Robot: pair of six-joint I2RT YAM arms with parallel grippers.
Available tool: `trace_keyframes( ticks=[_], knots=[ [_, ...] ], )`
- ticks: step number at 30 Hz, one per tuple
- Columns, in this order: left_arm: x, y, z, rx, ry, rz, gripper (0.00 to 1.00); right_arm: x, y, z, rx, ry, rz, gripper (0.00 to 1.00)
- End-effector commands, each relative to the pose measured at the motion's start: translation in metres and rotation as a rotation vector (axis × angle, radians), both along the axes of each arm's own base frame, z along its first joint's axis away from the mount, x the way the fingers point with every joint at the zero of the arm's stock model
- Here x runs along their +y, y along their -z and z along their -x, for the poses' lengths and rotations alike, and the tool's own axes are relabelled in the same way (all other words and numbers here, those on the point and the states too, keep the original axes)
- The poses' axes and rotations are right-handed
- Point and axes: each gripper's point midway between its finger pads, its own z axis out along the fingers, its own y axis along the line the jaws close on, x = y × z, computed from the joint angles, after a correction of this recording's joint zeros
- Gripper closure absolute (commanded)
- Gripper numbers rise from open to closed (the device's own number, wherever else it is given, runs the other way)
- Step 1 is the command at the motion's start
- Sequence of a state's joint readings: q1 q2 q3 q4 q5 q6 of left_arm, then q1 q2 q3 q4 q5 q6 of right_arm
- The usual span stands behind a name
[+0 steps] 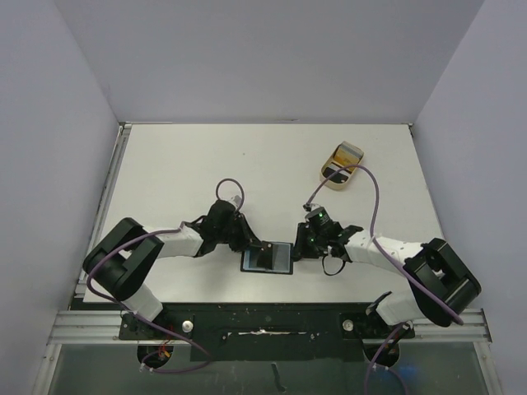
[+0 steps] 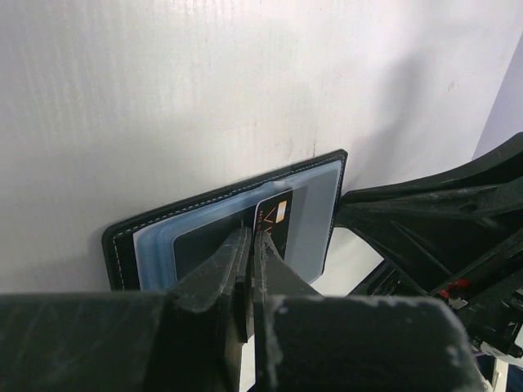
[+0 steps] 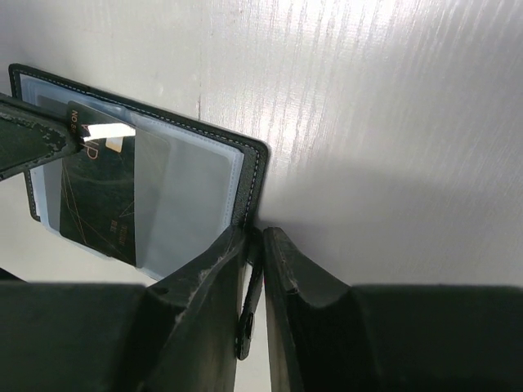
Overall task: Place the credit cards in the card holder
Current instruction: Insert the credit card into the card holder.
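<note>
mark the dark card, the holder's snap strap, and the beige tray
dark card [image 3: 94,204]: right wrist view, middle of its face.
snap strap [image 3: 245,328]: right wrist view, at its snap end.
beige tray [image 1: 324,175]: top external view, left rim.

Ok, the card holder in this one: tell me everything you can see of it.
The card holder is a small black bifold, leather-like, with pale stitching round its edge and bluish-grey translucent plastic sleeves inside. It lies open and flat on the white table, near the front edge, between the arms. The right gripper pinches its snap-strap tab at one side. The left gripper holds a dark card with gold lines, one end apparently slid under a sleeve.
</note>
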State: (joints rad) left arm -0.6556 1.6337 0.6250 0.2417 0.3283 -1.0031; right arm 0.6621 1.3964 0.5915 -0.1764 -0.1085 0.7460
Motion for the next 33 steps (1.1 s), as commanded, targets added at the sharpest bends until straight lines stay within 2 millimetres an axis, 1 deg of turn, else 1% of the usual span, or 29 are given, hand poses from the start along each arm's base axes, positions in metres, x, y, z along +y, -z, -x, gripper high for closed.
trace_keyframes(
  ticks=[1,3,6,15,19,24,29,33],
  knots=[
    [0.004,-0.014,-0.009,-0.069,-0.068,0.001,1.00,-0.001,-0.003,-0.002,-0.028,0.054,-0.026,0.83],
    [0.006,-0.017,-0.011,-0.083,-0.081,-0.007,1.00,-0.002,-0.005,-0.002,-0.035,0.068,-0.031,0.83],
    [0.005,-0.023,-0.010,-0.096,-0.093,0.017,1.00,-0.004,-0.007,-0.002,-0.045,0.080,-0.036,0.83],
    [-0.002,-0.021,-0.008,-0.094,-0.130,0.047,1.00,-0.001,-0.014,-0.005,-0.061,0.120,-0.084,0.86],
    [-0.005,-0.022,-0.008,-0.103,-0.135,0.051,1.00,0.002,-0.012,-0.002,-0.052,0.145,-0.124,0.88],
    [-0.010,-0.020,-0.003,-0.109,-0.144,0.050,1.00,0.005,-0.011,0.000,-0.044,0.161,-0.159,0.89],
    [-0.020,-0.020,0.003,-0.113,-0.136,0.056,1.00,0.005,-0.015,-0.001,-0.052,0.189,-0.189,0.90],
    [-0.021,-0.022,0.004,-0.120,-0.139,0.058,1.00,0.004,-0.016,-0.001,-0.056,0.206,-0.201,0.90]
  ],
)
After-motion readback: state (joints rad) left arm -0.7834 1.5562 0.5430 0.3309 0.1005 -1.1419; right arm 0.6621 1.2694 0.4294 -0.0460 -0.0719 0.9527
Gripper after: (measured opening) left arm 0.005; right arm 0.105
